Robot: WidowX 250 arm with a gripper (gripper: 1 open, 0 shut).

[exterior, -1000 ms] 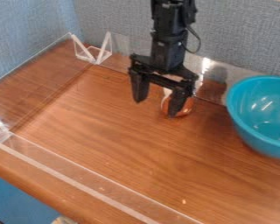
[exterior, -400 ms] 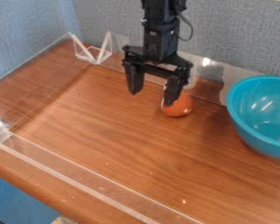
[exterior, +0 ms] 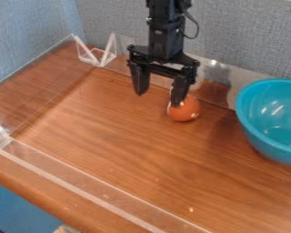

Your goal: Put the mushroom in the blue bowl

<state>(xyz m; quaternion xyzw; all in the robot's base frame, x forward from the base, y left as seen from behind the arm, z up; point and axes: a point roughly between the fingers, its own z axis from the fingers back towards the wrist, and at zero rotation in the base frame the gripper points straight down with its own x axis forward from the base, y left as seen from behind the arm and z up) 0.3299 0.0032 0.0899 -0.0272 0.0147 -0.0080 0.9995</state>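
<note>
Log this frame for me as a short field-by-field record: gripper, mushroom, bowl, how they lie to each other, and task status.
gripper: open, pointing down over the wooden surface
mushroom: orange-tan, rounded, on the surface beside the gripper's fingers; exact contact cannot be told
bowl: large, teal-blue, glossy, at the image's right edge, partly cut off
mushroom to bowl: outside it, a short way to its left in the image
held: nothing seen between the fingers
task status: mushroom not yet in the bowl
</note>
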